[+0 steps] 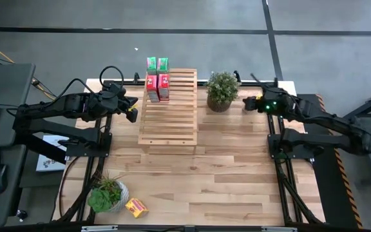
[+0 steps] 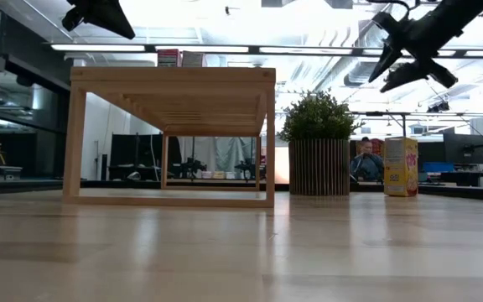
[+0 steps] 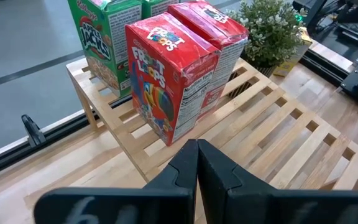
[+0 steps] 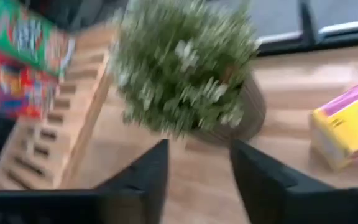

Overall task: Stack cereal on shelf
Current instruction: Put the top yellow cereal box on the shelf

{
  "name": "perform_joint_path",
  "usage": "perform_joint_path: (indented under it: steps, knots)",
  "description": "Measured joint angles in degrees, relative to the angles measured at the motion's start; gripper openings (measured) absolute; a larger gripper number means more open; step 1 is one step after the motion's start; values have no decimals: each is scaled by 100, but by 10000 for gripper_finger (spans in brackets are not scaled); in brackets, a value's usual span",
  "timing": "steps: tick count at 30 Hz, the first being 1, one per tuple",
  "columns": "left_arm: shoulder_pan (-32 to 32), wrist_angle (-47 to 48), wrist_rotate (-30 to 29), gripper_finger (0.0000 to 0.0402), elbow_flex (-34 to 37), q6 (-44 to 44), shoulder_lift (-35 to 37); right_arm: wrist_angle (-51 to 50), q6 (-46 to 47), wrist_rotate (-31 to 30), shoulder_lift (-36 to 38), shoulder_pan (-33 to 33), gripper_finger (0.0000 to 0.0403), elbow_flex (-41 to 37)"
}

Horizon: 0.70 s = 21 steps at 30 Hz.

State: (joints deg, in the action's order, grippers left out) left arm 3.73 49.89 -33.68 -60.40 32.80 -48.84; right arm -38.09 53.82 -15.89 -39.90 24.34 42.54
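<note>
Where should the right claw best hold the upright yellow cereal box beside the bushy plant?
Probably across its narrow sides near the top, from above: the yellow box stands upright, top free, with the plant pot close beside it. The right claw is open.

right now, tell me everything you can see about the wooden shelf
The shelf is a pale wood rack with a top of many parallel slats, standing on thin legs on the table with open space beneath. Two red cereal boxes and two green cereal boxes stand upright at its far end; the rest of the top is bare. The shut left gripper hovers beside it, not touching.
</note>
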Motion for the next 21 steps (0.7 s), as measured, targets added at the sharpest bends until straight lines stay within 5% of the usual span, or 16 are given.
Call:
perform_joint_path:
  steps: [6,10,14,21]
  knots:
    - [0,0,10,0,0,12,-1,403,53,-321,39,318,304,52]
    - [0,2,12,0,0,20,0,1069,-482,-314,-86,515,363,52]
    - [0,2,21,0,0,20,0,842,-149,-385,-371,827,384,63]
    - [0,2,54,0,0,21,0,-1149,804,-308,-1313,1411,387,379]
